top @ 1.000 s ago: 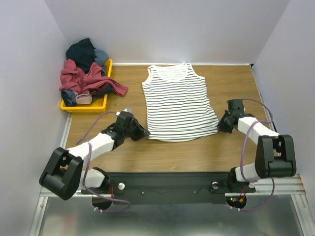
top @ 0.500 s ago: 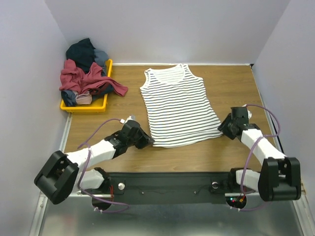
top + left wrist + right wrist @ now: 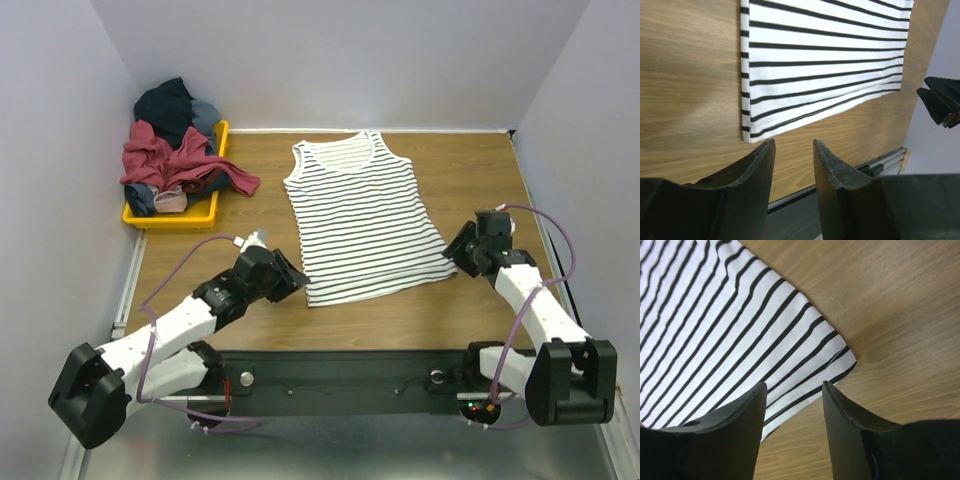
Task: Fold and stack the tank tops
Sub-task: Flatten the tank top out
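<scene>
Checking progress, I saw the striped top (image 3: 362, 220) lying flat and unfolded on the worktop (image 3: 480, 170). Left tool (image 3: 298, 285) and right tool (image 3: 456, 250) hung parted and empty beside its hem corners. No fold was made yet; more clothes (image 3: 165, 150) filled the tray (image 3: 170, 222).

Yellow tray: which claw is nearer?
Left. The left claw is at the striped tank top's near-left corner, in front of the yellow tray; the right claw is at its near-right corner, farther off.

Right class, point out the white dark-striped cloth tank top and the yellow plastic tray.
white dark-striped cloth tank top (image 3: 365, 215), top view, middle of its front
yellow plastic tray (image 3: 170, 220), top view, near rim
</scene>
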